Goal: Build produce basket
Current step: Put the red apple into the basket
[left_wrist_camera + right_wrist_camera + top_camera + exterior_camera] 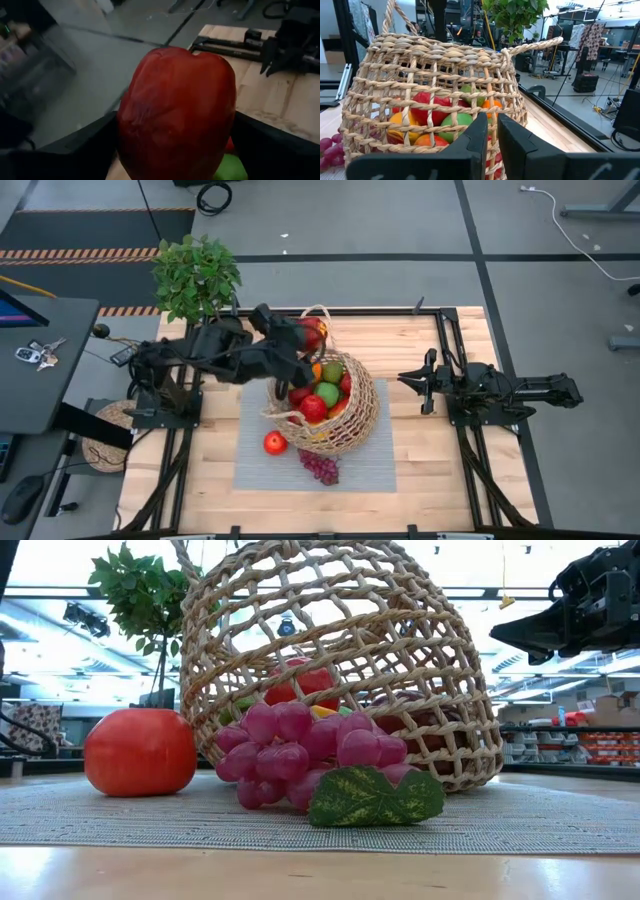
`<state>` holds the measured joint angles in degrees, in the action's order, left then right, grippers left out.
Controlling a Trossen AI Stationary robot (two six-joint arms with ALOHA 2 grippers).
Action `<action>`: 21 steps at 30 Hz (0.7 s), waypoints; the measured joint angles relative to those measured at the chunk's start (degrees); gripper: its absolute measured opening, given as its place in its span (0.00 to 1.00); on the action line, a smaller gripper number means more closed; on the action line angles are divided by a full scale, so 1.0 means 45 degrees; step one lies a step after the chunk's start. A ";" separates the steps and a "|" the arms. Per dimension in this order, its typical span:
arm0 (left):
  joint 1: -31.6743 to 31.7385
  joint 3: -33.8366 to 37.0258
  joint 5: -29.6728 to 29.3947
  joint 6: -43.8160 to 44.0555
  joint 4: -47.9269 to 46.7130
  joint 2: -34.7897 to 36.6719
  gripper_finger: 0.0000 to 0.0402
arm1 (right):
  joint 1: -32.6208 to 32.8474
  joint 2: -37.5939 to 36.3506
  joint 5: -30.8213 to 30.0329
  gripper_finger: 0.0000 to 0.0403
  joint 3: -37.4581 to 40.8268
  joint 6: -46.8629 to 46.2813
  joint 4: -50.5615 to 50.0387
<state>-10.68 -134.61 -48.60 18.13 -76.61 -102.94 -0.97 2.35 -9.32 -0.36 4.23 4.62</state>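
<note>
— Red pepper fills the middle of the left wrist view: glossy, deep red, lobed at the top. What has hold of it?

— Left gripper does. Its dark fingers sit wide apart on either flank of the pepper, clamped on it, up over the far rim of the basket in the high view.

— And down at table height?

— Purple grapes lie closest, a cluster with one green cloth leaf, resting on the grey mat and touching the basket's wall. Just left of them sits a red tomato-like fruit, alone on the mat, near the basket but apart from it.

— How does the basket look?

— Round, tan, open-weave wicker with a thin looped handle. It stands tilted toward the near edge of the table. Through the weave show a red apple, a green pear, an orange piece and something yellow.

— Any writing or labels?

— None readable on any of it.

— The other arm?

— Right gripper waits well to the basket's right, over bare wood, its fingers nearly closed on nothing and pointing at the basket. Farthest back stands a leafy potted plant at the table's far left corner.
</note>
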 joint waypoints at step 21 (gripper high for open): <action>0.1814 0.0005 0.3765 0.2573 -0.0580 -0.0145 0.88 | 0.0000 0.0000 0.0000 0.12 0.0000 0.0000 0.0000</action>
<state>-2.52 -134.58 -31.66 29.71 -79.22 -103.59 -0.97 2.35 -9.32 -0.36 4.23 4.62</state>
